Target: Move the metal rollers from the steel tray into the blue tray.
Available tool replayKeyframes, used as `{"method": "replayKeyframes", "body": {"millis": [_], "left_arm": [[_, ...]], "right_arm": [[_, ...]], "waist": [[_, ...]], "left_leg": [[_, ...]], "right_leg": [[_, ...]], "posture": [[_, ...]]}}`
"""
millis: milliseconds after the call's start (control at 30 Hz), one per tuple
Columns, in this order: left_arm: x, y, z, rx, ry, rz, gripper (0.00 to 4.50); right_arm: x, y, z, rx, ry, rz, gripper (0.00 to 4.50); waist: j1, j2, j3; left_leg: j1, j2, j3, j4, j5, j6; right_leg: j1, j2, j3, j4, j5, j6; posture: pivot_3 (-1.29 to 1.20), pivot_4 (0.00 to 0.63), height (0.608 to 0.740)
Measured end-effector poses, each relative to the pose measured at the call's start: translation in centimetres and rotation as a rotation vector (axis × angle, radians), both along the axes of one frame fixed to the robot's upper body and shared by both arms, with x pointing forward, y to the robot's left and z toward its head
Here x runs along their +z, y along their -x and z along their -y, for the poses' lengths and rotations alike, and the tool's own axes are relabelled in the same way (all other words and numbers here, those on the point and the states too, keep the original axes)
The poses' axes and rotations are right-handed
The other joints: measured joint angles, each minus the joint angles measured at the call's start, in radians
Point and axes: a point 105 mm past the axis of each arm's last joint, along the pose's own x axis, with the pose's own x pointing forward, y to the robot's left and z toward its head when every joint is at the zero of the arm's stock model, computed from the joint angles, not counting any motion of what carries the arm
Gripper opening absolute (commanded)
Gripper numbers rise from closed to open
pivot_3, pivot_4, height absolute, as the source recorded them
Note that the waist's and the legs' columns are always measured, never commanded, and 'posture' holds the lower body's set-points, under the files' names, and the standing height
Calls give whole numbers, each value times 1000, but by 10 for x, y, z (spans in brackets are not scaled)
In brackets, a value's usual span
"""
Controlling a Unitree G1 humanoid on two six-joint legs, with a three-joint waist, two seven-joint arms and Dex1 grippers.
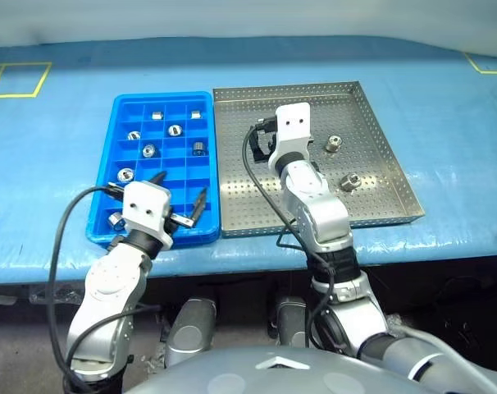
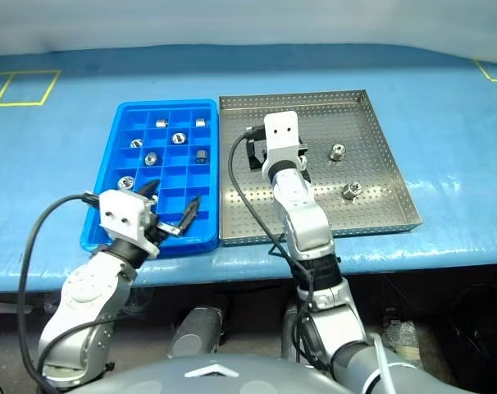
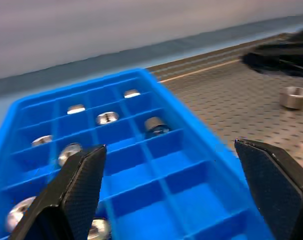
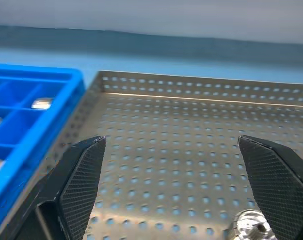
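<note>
Rollers (image 1: 175, 130) sit in many small boxes of the blue tray (image 1: 107, 187). Two more rollers lie in the steel tray (image 1: 385, 215) beside it, on the blue tabletop (image 1: 462, 139). The left hand (image 1: 181, 199) is over the near end of the blue tray, wide open, holding nothing. The right hand (image 4: 176, 185) is over the steel tray, wide open and empty too.

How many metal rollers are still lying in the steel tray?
2 in view. One metal roller lies toward the far right of the steel tray; the other roller lies nearer, close to the right rim. The right arm may hide more.
</note>
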Motion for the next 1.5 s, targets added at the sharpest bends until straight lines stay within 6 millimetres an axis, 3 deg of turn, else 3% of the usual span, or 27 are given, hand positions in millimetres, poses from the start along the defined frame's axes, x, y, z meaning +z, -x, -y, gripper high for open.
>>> {"method": "replayKeyframes", "body": {"millis": [233,400,533,633,867,967,1100,1300,1400,1500], "left_arm": [[-8,14,22,-137,41,-39,4471],[-12,21,33,-200,72,-66,4471],[-12,21,33,-196,76,-64,4471],[-12,22,33,-182,86,-63,4500],[-15,25,34,-172,96,-75,4500],[-15,25,34,-173,102,-73,4500],[-14,26,35,-177,107,-68,4500],[-16,28,38,-184,112,-76,4500],[-16,28,38,-184,112,-77,4500],[-17,28,37,-183,110,-81,4500]], "right_arm": [[-33,-28,24,-197,25,-124,4500],[-64,-30,36,-262,32,-221,4500],[-71,-28,38,-296,4,-251,4500],[-72,-27,40,-322,-22,-262,3961],[-73,-28,38,-304,-54,-267,1717],[-69,-27,34,-270,-60,-251,1725],[-40,-26,9,-122,-40,-150,1724],[15,-5,-59,226,10,23,1725],[21,8,-79,336,21,27,1725],[13,24,-99,454,25,-12,1725]], "waist": [[-8,1,0],[-9,2,0],[-12,4,0],[-9,5,0],[-5,5,0],[-5,6,0],[-8,7,1],[-4,7,1],[4,7,1],[6,7,1]], "left_leg": [[1,0,0,-5,1,0],[1,0,0,-5,1,0],[2,1,-1,-5,1,0],[3,0,-1,-5,1,0],[2,0,-1,-5,1,0],[2,0,-1,-5,1,0],[2,1,-1,-6,1,0],[2,1,-2,-6,1,0],[2,1,-3,-6,1,0],[2,1,-3,-6,1,0]], "right_leg": [[-1,0,0,0,0,-5],[-1,0,0,0,0,-5],[0,1,0,0,-2,-3],[0,1,0,0,-2,-3],[0,1,0,1,-2,-3],[0,1,0,0,-2,-3],[-1,1,0,1,-2,-3],[-1,1,-1,0,-3,-4],[-1,1,-1,0,-3,-4],[-1,1,-2,0,-3,-4]], "posture": [[211,150,740],[225,150,740],[238,150,740],[250,150,740],[263,150,740],[265,150,740],[260,150,740],[257,150,740],[260,150,740],[266,150,740]]}}
